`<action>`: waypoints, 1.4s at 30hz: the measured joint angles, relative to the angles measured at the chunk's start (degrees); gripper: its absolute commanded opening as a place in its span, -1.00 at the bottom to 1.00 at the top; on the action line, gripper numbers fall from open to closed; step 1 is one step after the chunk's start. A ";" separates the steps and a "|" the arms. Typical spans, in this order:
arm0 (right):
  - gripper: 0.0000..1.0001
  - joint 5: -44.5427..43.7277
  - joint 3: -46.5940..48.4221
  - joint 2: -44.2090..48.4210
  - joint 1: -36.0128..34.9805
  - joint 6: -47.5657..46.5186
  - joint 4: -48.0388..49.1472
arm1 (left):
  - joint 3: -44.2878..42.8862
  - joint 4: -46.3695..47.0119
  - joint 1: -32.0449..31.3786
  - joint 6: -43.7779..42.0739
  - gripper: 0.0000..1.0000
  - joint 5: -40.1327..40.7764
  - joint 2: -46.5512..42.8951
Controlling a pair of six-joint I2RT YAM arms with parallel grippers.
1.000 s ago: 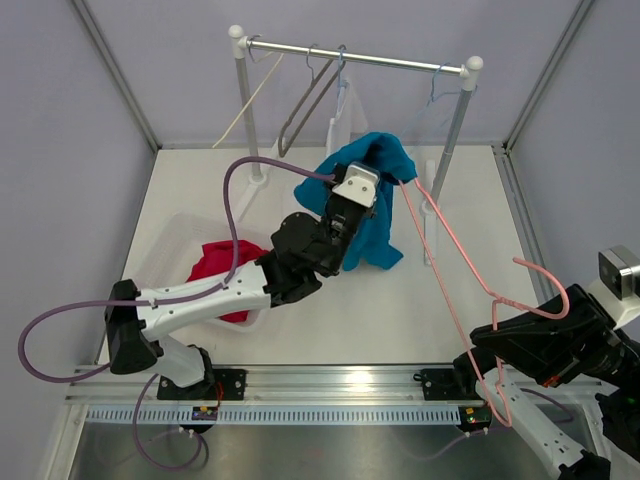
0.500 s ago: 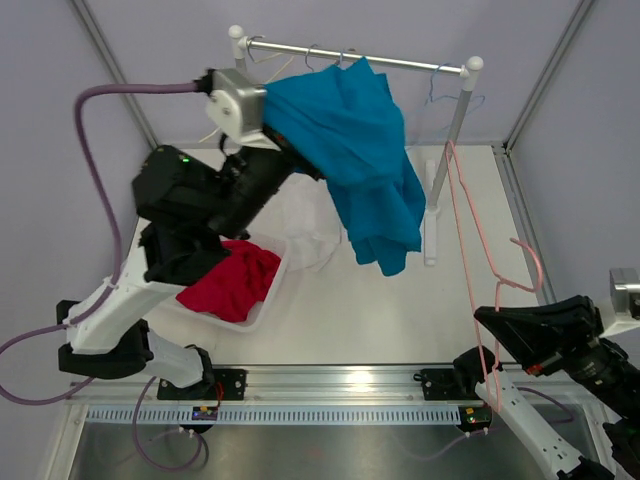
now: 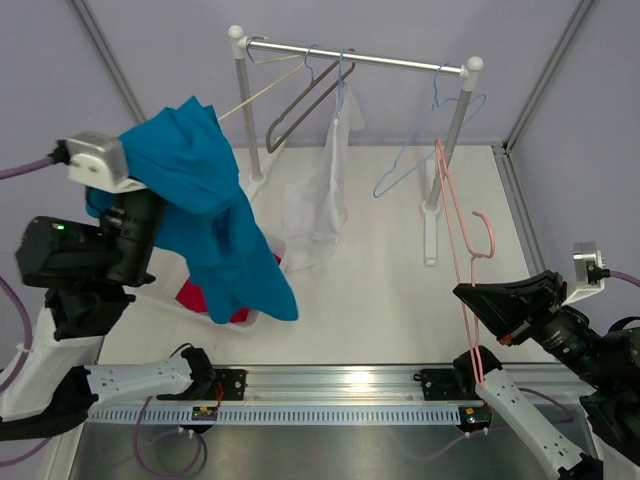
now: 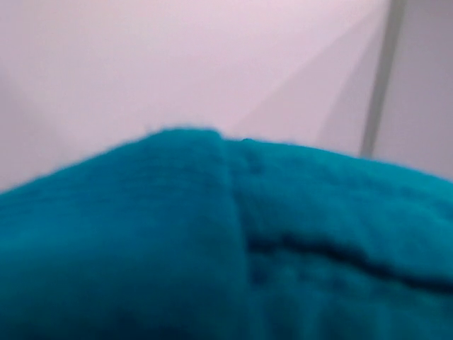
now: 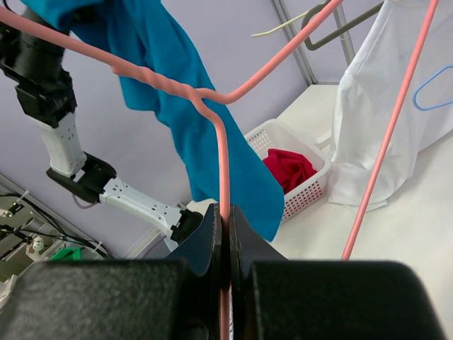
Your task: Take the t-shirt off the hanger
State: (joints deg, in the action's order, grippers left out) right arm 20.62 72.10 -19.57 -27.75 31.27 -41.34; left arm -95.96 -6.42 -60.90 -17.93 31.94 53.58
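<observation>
The t-shirt (image 3: 215, 215), clamped in the left gripper (image 3: 135, 190), is held clear of the hanger (image 5: 223, 163) pinched in the right gripper (image 5: 226, 234); removal is judged done, and lowering into the basket (image 5: 301, 191) is called for.

- The teal t-shirt (image 3: 215, 215), clear of the hanger, is held aloft and hangs crumpled above the left edge of the worktop (image 3: 380, 290).
- The bare pink wire hanger (image 5: 221, 163) is clamped at its neck in the right pincer (image 5: 225, 230), near the worktop's right edge.

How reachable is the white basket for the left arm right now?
Probably reachable: the left gripper, shut on the teal t-shirt, is held high just left of the basket, and only the shirt's own hanging tail lies between them.
</observation>
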 measured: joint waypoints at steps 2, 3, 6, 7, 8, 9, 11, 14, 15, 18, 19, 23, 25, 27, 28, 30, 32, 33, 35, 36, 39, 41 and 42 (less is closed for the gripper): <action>-1.00 0.07 -0.07 -0.55 0.00 0.00 0.15 | 7.72 1.44 4.11 0.52 -1.00 0.22 -2.54; -1.00 0.07 -0.07 -0.81 0.00 0.00 0.15 | 12.13 1.92 6.73 1.36 -1.00 0.17 -3.67; -1.00 0.07 -0.07 -1.25 0.00 0.00 0.15 | 22.84 1.97 13.99 3.87 -1.00 -0.17 -5.81; -1.00 0.07 -0.07 -1.27 0.00 -0.02 0.15 | 26.32 1.53 16.72 5.01 -1.00 -0.17 -6.29; -1.00 0.07 -0.09 -1.27 0.00 -0.02 0.15 | 29.14 1.11 19.39 6.12 -1.00 -0.20 -6.67; -1.00 0.07 -0.09 -1.27 0.00 -0.04 0.17 | 31.34 0.61 21.88 7.21 -1.00 0.04 -7.06; -1.00 0.07 -0.17 -1.31 0.00 -0.11 0.20 | 34.05 -0.70 26.93 9.31 -1.00 0.63 -7.63; -1.00 0.15 -0.59 -1.68 0.00 -0.22 0.76 | 34.47 -1.51 35.71 12.83 -1.00 1.22 -7.91; -1.00 0.28 -0.68 -1.99 0.00 -0.26 0.94 | 33.88 -2.14 38.84 14.01 -1.00 0.79 -7.96; -1.00 0.66 -0.81 -3.15 0.00 -0.44 1.33 | 30.58 -3.34 44.59 16.90 -1.00 1.40 -6.95; -1.00 0.74 -0.90 -3.43 0.00 -0.50 1.44 | 30.14 -3.17 45.03 17.68 -1.00 1.38 -6.95; -1.00 0.81 -1.03 -4.52 0.00 -0.87 1.77 | 32.89 -2.99 45.46 21.11 -1.00 2.56 -7.89; -1.00 0.79 -1.03 -5.27 0.00 -0.85 2.29 | 35.56 -4.74 46.58 23.37 -1.00 2.82 -8.39; -1.00 0.70 -1.25 -6.21 0.00 -0.46 4.13 | 37.77 -7.32 47.69 25.86 -1.00 2.80 -8.50; -1.00 0.42 -1.51 -6.64 0.00 -0.13 5.35 | 38.71 -9.01 48.02 27.19 -1.00 2.75 -8.46; -1.00 -0.35 -2.36 -7.52 0.00 0.70 8.17 | 40.65 -12.09 48.37 30.01 -1.00 2.73 -8.72; -1.00 -1.75 -3.10 -8.98 0.00 1.79 11.23 | 42.16 -15.28 48.52 32.74 -1.00 2.45 -9.11; -1.00 -2.32 -3.50 -9.92 0.00 2.36 12.90 | 42.80 -16.90 48.61 34.64 -1.00 2.14 -9.31; -1.00 -4.07 -4.24 -12.63 0.00 3.41 16.41 | 44.02 -20.65 48.76 38.29 -1.00 1.03 -10.10; -1.00 -4.83 -4.57 -14.16 0.00 3.96 17.92 | 44.78 -22.21 48.87 39.95 -1.00 0.44 -10.62; -1.00 -6.84 -5.92 -18.88 0.00 5.73 22.67 | 47.82 -26.12 48.94 44.85 -0.96 -0.66 -13.22; -1.00 -8.22 -6.71 -21.57 0.00 6.82 24.96 | 50.23 -27.56 49.18 47.52 -0.83 -0.76 -14.49; -1.00 -8.90 -6.99 -22.93 0.00 7.45 26.03 | 51.56 -28.28 49.44 48.96 -0.76 -0.90 -14.95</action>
State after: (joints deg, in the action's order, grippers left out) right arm 11.73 65.10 -42.50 -27.75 38.72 -15.31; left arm -44.40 -34.70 -11.46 31.03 31.05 38.63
